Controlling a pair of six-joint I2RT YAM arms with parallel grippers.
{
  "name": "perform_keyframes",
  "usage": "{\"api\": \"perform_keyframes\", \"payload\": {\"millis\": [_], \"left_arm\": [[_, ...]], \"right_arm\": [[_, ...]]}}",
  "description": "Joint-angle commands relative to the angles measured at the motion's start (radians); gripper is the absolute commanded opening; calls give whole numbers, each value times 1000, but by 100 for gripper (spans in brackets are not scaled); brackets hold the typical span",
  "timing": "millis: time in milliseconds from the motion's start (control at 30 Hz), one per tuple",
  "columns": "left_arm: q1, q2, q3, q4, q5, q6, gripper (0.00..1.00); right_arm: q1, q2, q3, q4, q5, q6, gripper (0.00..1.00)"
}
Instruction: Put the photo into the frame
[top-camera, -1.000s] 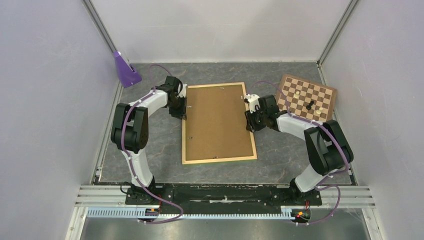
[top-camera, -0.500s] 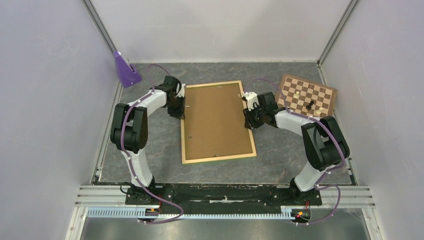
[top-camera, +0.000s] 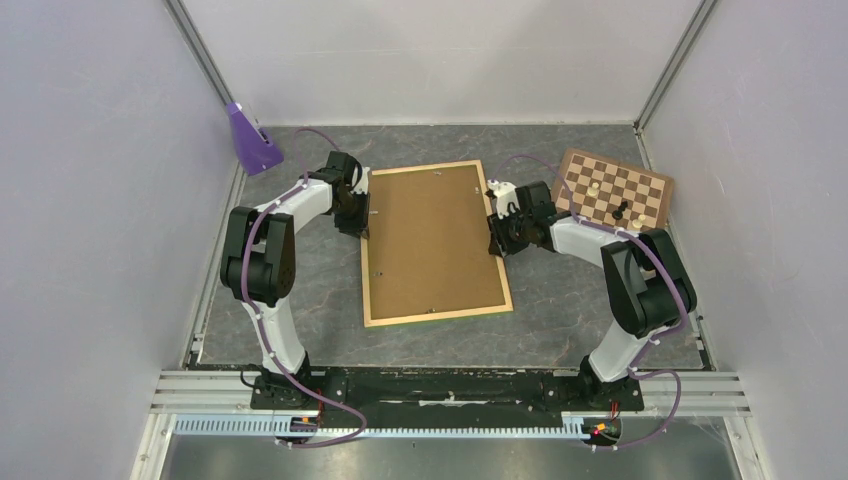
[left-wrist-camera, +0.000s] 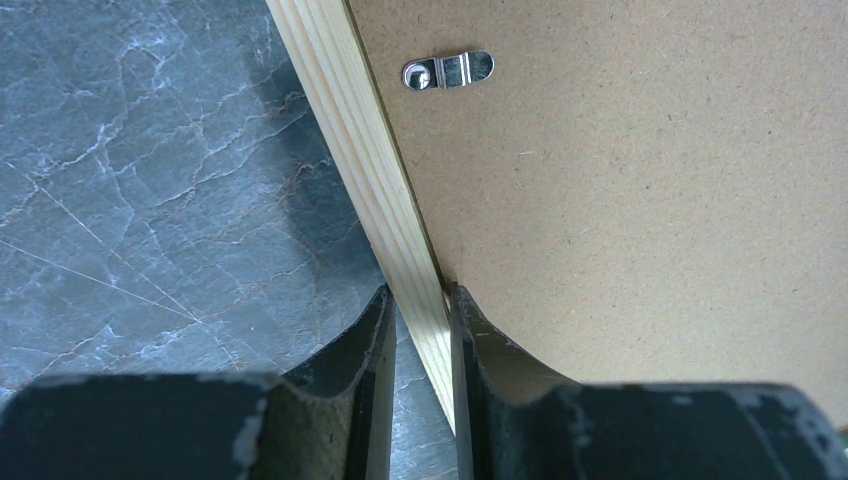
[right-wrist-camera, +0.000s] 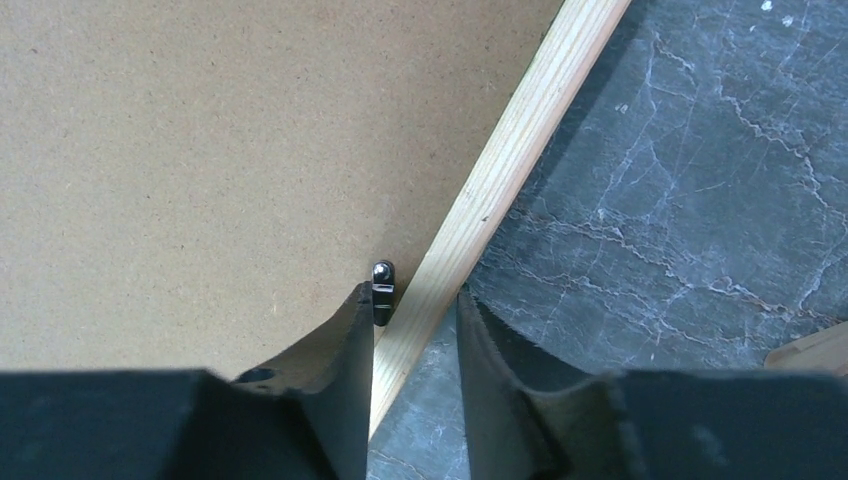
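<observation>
The frame is laid back-up, backing board seated, photo unseen; one rail is clamped by the left gripper, the other loosely straddled by the slightly parted right gripper, probably for steadying.

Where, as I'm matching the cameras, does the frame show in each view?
Top external: the frame lies back up at mid-table, filling the centre of the picture.
Left wrist: the frame shows as a pale strip slanting from top left down to bottom centre.
Right wrist: the frame shows as a pale strip slanting from top right down to bottom centre.
Shared landmark: the brown backing board inside it, seen in all three.
</observation>
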Motion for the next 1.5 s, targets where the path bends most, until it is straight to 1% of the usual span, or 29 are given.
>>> {"api": "perform_keyframes", "payload": {"millis": [0,33,233,400,800,1067,1200,1233,1267,1300,1333,1367,1467], "left_arm": [[-10,-60,16,0,50,65,2],[-9,-62,16,-1,48,65,2],[-9,-58,24,-1,40,67,2],[-10,-45,38,-5,24,73,2],[-10,-34,48,-8,16,80,2],[-10,-30,49,-8,17,82,2],[-11,-30,49,-8,21,82,2],[-11,-31,49,-8,22,82,2],[-11,-31,48,-8,24,81,2],[-11,-33,48,-8,24,81,2],[-11,-33,46,-8,27,80,2],[-11,-35,46,-8,28,80,2],[-11,-39,43,-8,27,81,2]], "right_arm": [[-4,71,-18,-69,95,-45,26],[-4,73,-15,-74,99,-62,21],[-4,71,-10,-72,145,-167,6],[7,77,-13,-67,174,-263,0],[51,86,-31,-65,219,-431,0],[60,93,-26,-91,195,-452,0],[60,84,-18,-95,183,-414,0],[59,81,-12,-98,181,-401,5],[59,80,-1,-103,178,-385,13],[57,76,7,-105,174,-366,26],[52,71,13,-107,159,-347,36],[46,67,26,-110,147,-319,41],[24,61,61,-122,108,-243,48]]}}
